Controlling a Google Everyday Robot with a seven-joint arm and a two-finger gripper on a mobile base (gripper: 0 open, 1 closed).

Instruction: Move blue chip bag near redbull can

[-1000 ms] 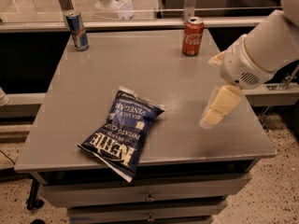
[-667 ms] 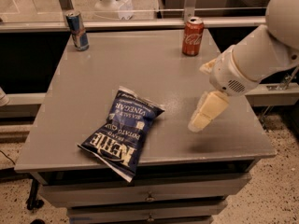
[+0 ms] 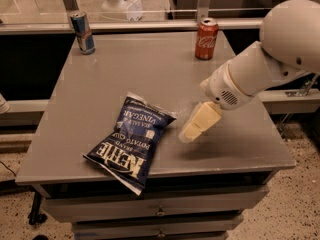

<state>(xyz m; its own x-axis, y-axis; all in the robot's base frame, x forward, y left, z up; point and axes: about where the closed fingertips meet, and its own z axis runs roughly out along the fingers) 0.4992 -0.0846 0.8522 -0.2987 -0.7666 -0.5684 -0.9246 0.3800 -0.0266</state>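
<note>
**Gripper beside the chip bag, can far off in the corner**

The cream-coloured gripper (image 3: 190,132) points down and to the left over the near-right part of the counter (image 3: 150,69). It is spread wide open. Its tip hangs just beside the right edge of the blue chip bag (image 3: 131,141), with a narrow strip of bare counter between them, and its shadow falls on the surface to the near right.

Behind the gripper a round white wrist joins a thick white arm (image 3: 270,59), which rises to the right and leaves the view at the upper right corner.

The blue chip bag lies flat and slanted on the near-left part of the counter, with its white lettering upside down. Its lower corner hangs a little over the near edge.

The redbull can (image 3: 82,32) stands upright in the far-left corner, well apart from the bag. A red cola can (image 3: 206,32) stands upright at the far edge, right of centre. Drawers (image 3: 160,213) show under the counter.
</note>
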